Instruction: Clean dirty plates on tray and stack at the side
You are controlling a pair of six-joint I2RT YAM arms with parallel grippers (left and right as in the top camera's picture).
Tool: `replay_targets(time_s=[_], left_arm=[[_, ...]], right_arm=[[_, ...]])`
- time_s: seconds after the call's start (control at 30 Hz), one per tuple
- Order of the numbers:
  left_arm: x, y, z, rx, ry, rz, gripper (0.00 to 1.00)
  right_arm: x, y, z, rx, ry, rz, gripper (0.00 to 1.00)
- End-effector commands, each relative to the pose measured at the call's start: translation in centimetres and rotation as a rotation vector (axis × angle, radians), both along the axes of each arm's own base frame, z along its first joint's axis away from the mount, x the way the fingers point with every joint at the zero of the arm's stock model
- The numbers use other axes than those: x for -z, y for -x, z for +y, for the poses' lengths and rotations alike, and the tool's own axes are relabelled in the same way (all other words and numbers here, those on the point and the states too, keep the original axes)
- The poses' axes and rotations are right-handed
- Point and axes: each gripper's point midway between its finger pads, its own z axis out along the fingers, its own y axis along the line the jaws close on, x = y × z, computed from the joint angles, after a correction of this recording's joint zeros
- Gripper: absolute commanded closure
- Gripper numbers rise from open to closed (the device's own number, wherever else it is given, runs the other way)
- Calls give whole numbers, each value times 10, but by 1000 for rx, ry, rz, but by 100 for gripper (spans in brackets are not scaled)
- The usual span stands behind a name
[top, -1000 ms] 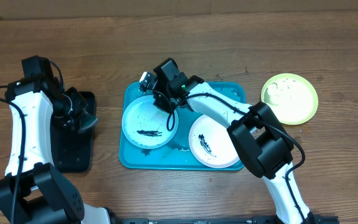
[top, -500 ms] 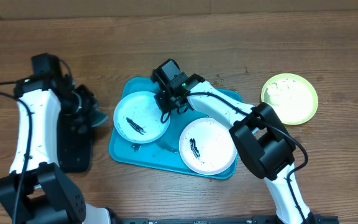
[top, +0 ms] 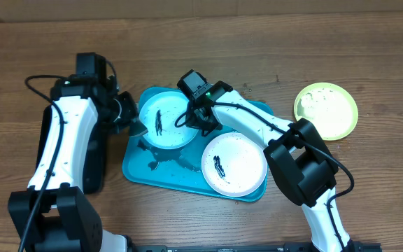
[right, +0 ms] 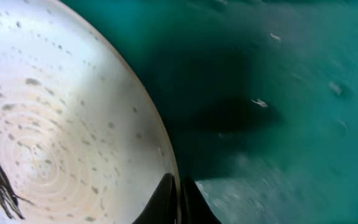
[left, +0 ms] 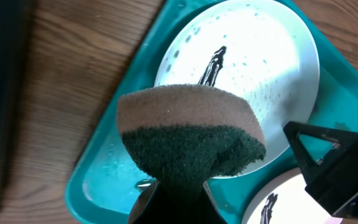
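The turquoise tray (top: 140, 164) lies mid-table, slightly turned. My right gripper (top: 196, 116) is shut on the right rim of the light-blue-rimmed plate (top: 163, 119) and holds it tilted over the tray's back left. The right wrist view shows the fingers (right: 179, 199) pinching the rim of the plate (right: 61, 124), which has a dark smear and specks. My left gripper (top: 133, 124) is shut on a brown and dark green sponge (left: 188, 134), just left of that plate (left: 247, 68). The white plate (top: 234, 164) with a dark smear lies flat in the tray. The yellow-green-rimmed plate (top: 326, 110) lies on the table at right.
A black rectangular tray (top: 93, 164) lies at the left, under my left arm. Water pools on the tray floor (left: 104, 180) and the tray bottom in the right wrist view (right: 278, 93) is wet. Bare wooden table surrounds the tray.
My left arm has swung right from the black tray with the sponge, up to the blue plate. The right gripper has turned and tilted the blue plate, and the tray has shifted and rotated.
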Motion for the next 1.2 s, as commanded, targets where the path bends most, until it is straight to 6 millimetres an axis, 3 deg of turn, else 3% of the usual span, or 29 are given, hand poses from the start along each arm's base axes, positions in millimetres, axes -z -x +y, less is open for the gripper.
replay_targets(time_s=[0.0,0.2,0.33,0.53,0.8,1.17], left_arm=[[-4,0,-15,63,9,-22,96],[-5,-6,-21,81,10,-49,96],[-6,-7,-29,120,10,-63,96],[1,-4,-46,233,-3,-56,96],[39,6,-56,227,45,96,96],[99,28,-82,284,83,308,96]], right_arm=[[5,13,-18,188,55,61,96],[-5,40,-29,168,93,160,96],[-6,57,-14,26,41,220,96],[-2,63,0,-46,50,189,96],[0,72,7,-40,36,211,96],[0,64,13,-41,13,177,96]])
